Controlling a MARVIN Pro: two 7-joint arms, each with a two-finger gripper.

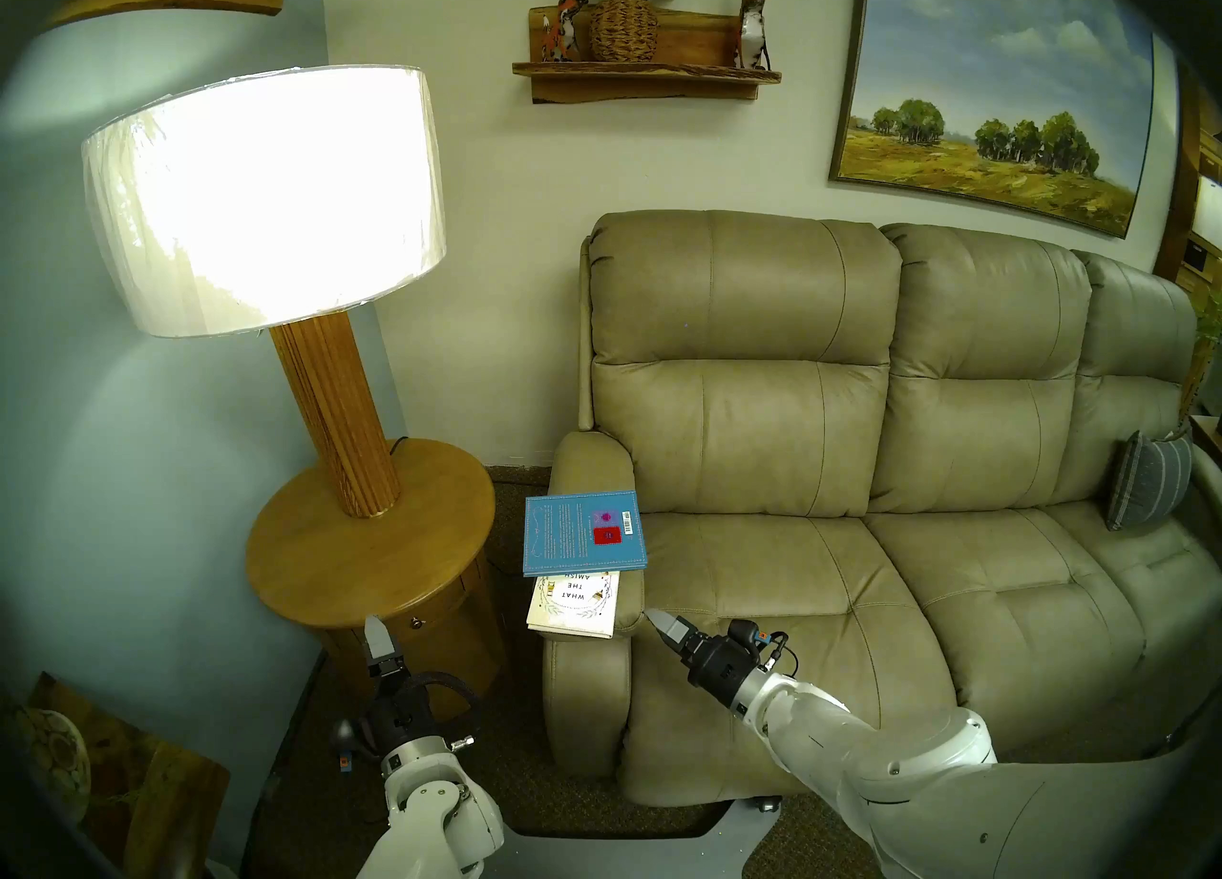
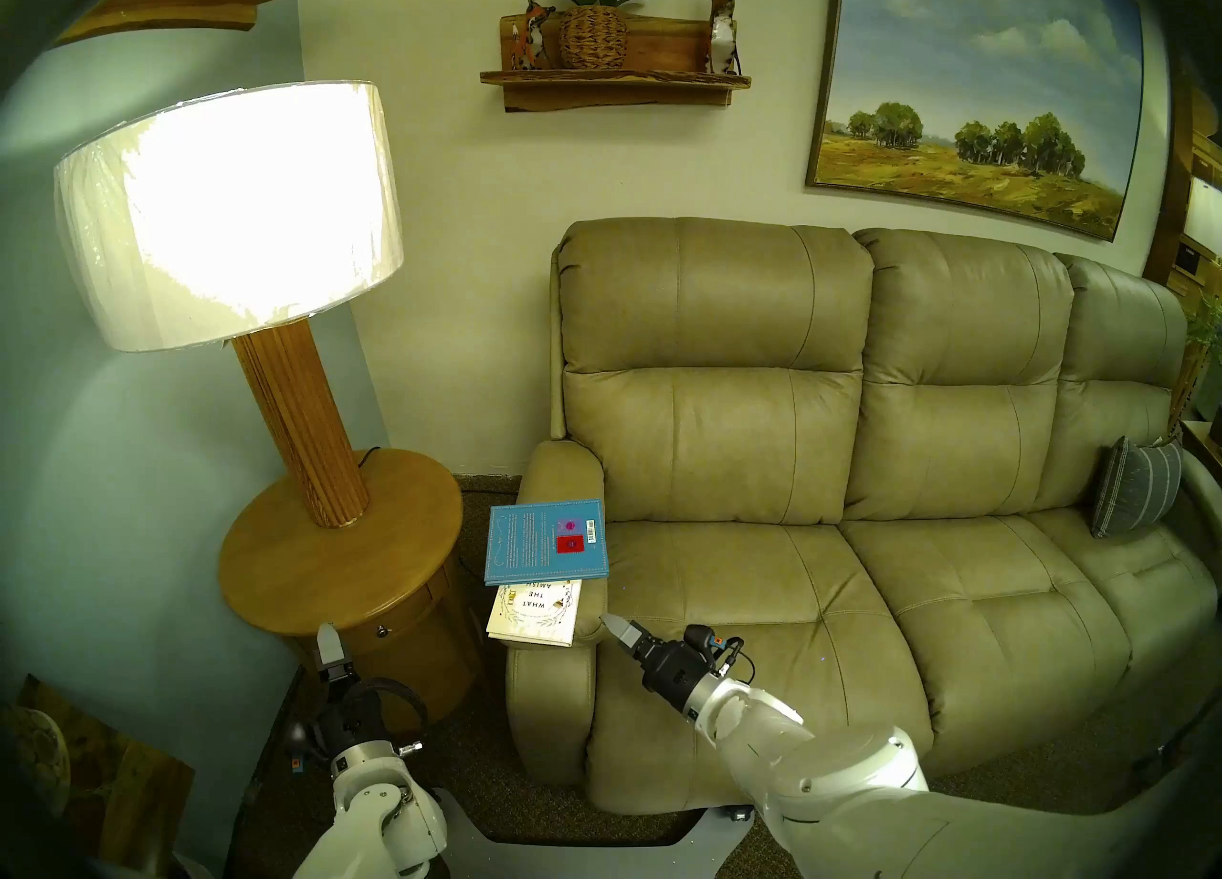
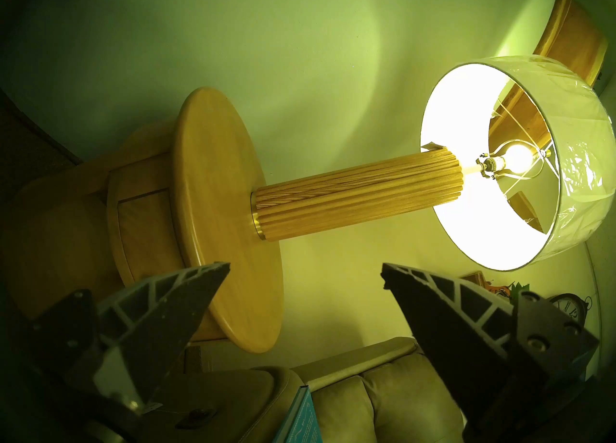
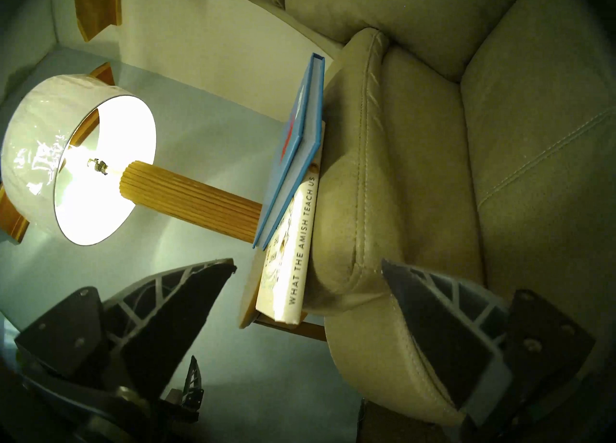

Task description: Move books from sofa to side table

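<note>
The light-blue book lies on the cream book; both rest on the sofa's left armrest and overhang toward the round side table. In the right wrist view the blue book and the cream book's spine show edge-on. My right gripper is open and empty, just right of the armrest's front end, near the cream book. My left gripper is open and empty, in front of the table's drawer, pointing roughly level toward the table.
A lit lamp with a ribbed wooden post stands on the back of the side table. A grey striped pillow leans at the sofa's far right. A wall shelf hangs above. Carpet lies between table and sofa.
</note>
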